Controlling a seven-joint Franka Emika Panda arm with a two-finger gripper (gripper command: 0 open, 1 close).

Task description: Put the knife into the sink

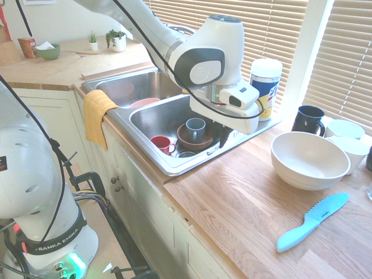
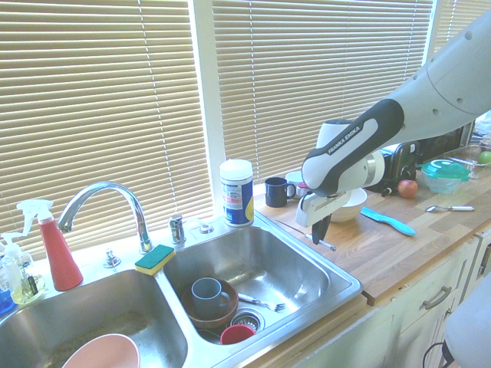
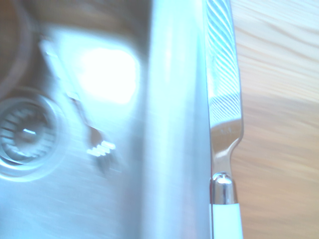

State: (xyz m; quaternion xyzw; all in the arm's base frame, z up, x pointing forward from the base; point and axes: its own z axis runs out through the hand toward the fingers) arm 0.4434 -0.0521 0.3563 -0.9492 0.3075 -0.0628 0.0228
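One gripper (image 2: 319,230), fingers pressed on one knife (image 3: 223,144): serrated silver blade, smooth white handle, hanging over the sink's (image 1: 174,168) counter-side rim. One stainless double-basin sink, shiny. Near basin holds one brown bowl (image 1: 200,139), one grey mug (image 1: 195,128), one red cup (image 1: 163,143), one fork (image 2: 261,302). On the wooden counter (image 1: 244,209): one white bowl (image 1: 308,160), one light-blue plastic knife (image 1: 311,221).

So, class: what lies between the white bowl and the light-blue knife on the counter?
Only bare wood, in the first exterior view, between white bowl and light-blue knife.
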